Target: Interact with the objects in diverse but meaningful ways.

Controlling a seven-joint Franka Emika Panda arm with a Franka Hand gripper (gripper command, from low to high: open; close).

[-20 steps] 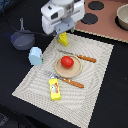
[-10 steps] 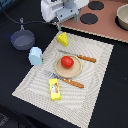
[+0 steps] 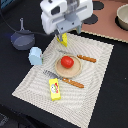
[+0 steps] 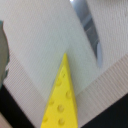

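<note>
My white gripper (image 3: 63,33) hangs open just above the yellow holed cheese wedge (image 3: 64,39), which lies on the far part of the beige placemat (image 3: 97,75). The wrist view shows the cheese wedge (image 4: 62,97) close up and blurred on the mat, with no finger touching it. A red tomato (image 3: 67,62) sits on the round tan plate (image 3: 68,73). A light blue cup (image 3: 35,56) stands at the mat's edge on the exterior view's left. A grey long-handled saucepan (image 3: 22,39) is beyond the cup. A yellow red-marked packet (image 3: 54,89) lies near the mat's front.
An orange-handled knife (image 3: 86,58) and an orange-handled fork (image 3: 74,83) flank the plate. A bowl (image 3: 122,17) stands on a pinkish board (image 3: 102,25) at the exterior view's far right. A grey strip (image 4: 90,27) in the wrist view lies beside the cheese.
The gripper has moved higher, above the cheese wedge. The cheese and the other objects have not moved.
</note>
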